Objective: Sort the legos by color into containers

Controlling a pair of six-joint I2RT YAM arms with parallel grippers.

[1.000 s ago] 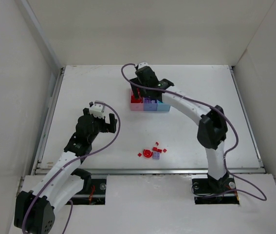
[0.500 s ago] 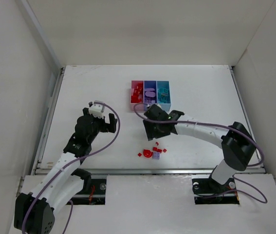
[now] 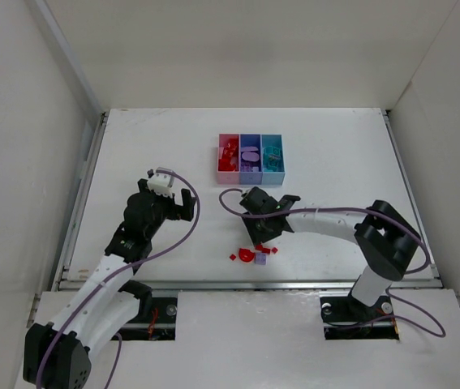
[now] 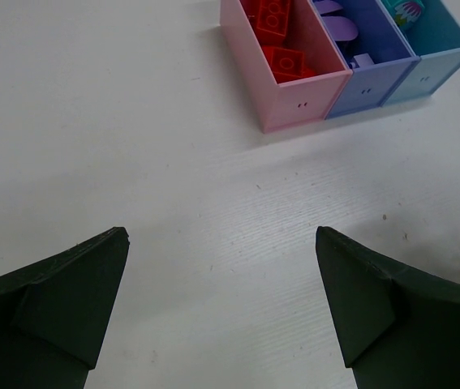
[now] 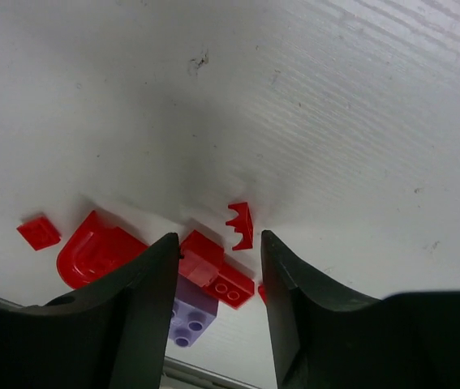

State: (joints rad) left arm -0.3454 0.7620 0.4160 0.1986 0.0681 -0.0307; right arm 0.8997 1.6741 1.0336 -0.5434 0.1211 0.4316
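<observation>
Right end effector (image 5: 217,247) — seemingly astride legos (image 5: 231,285)

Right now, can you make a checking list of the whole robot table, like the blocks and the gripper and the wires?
Surface: white table, a few small specks.
Job's things: containers at the far middle, pink, purple and blue, each holding pieces. Loose legos sit near the front edge, mostly red, with one lilac brick.
Clutter: nothing seen.
Grippers: left gripper is open over bare table. Right gripper is low over the loose pile, jaws apart on either side of a red brick.
Cables: a purple cable loops along each arm.
Surroundings: white walls on three sides.
</observation>
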